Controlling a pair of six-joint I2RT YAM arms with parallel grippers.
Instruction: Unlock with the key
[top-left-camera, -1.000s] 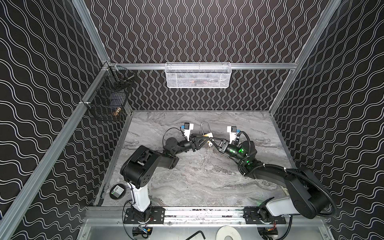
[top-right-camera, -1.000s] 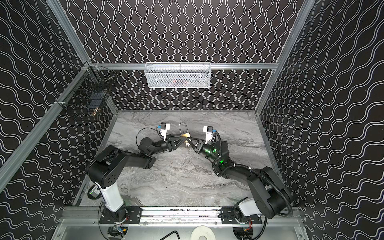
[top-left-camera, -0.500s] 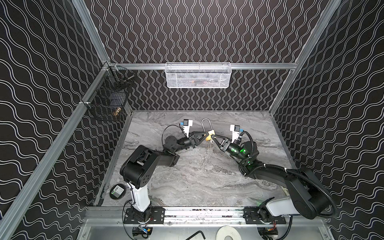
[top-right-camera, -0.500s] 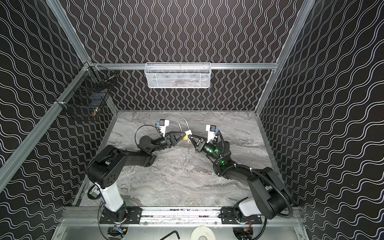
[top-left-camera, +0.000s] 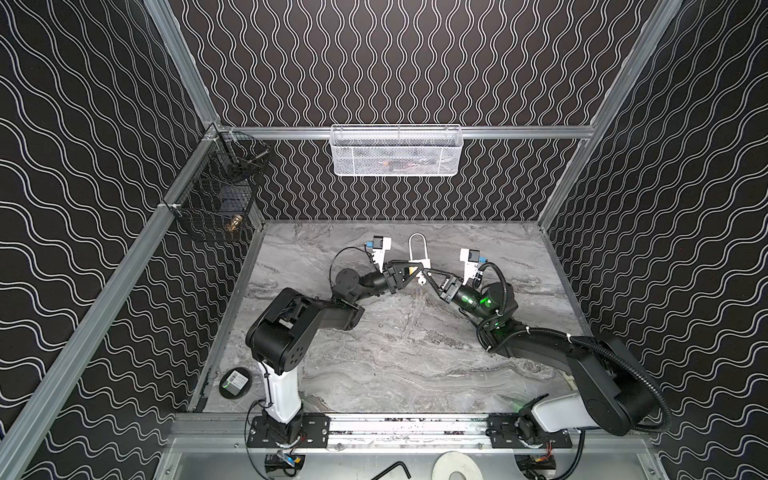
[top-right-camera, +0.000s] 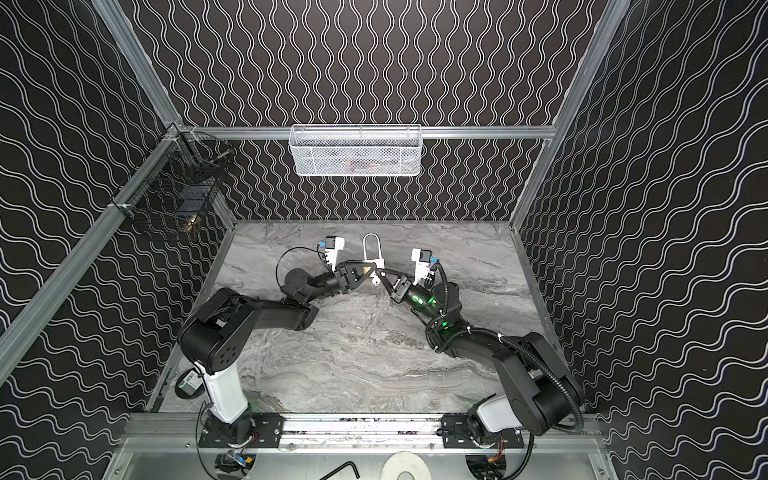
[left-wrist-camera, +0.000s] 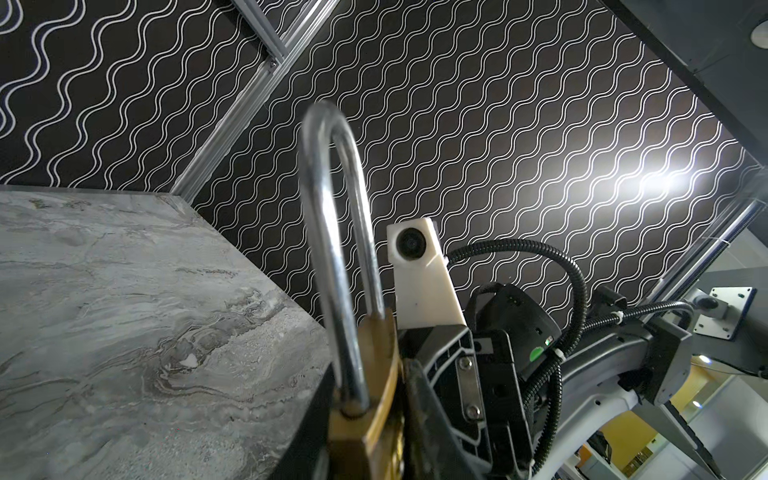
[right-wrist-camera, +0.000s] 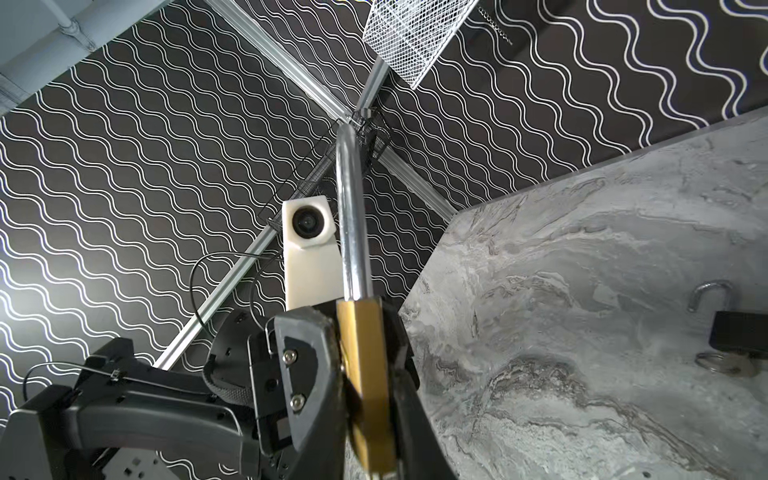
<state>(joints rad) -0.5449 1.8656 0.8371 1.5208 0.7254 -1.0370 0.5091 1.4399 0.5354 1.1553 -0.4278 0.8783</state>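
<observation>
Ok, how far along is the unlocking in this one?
Done: the brass padlock stands upright, clamped between the left end effector and the right end effector. In hand: both grip its body. Still to do: its shackle sits closed in the body and a key shows at its underside. A key ring lies beside a black padlock on the table.

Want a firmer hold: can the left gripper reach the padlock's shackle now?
Likely yes: the shackle stands bare with nothing around it, and the left gripper sits just below it at the brass padlock.
</observation>
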